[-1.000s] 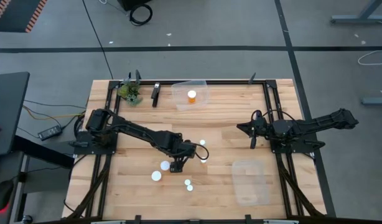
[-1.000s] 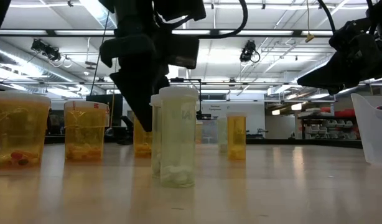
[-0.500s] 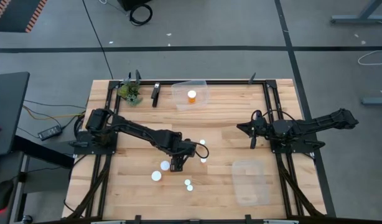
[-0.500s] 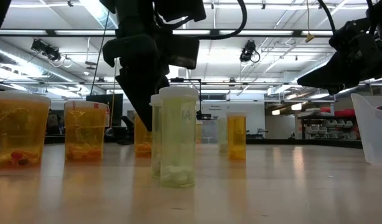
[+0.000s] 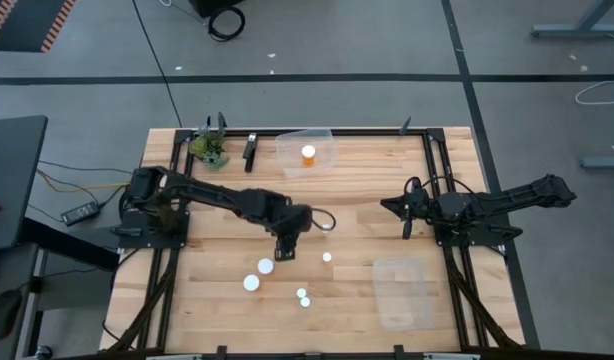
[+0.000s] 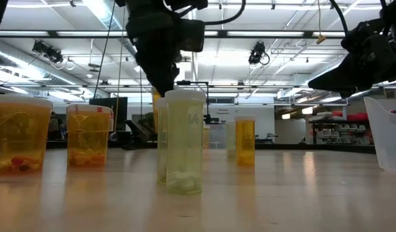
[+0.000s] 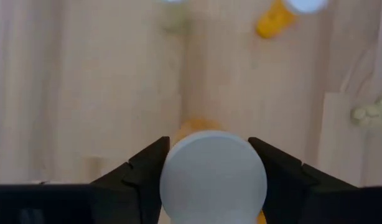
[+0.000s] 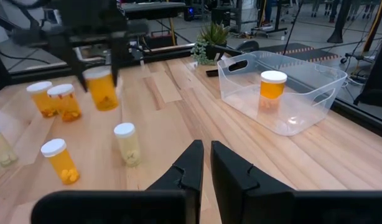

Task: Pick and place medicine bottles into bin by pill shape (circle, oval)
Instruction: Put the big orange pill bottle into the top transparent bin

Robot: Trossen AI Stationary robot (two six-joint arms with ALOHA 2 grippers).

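While the left gripper (image 5: pixel 289 243) clamps 1 orange bottle (image 8: pixel 103 88) above bare tabletop (image 5: pixel 367 200), the right gripper (image 5: pixel 405 213) waits closed.

I can't read a single word, number or brand from here. The medicine bottles (image 6: pixel 184 142) standing nearest the low camera have pale sides with just a small N-like mark on one, and the orange ones (image 8: pixel 60 160) in the right wrist view carry no label I can make out. The white cap (image 7: pixel 213 174) filling the left wrist view is blank. The clear bin (image 8: pixel 284 93) bears no marking. Far back in the room, a pale panel (image 6: pixel 217 116) might hold lettering, but it is too small to tell.
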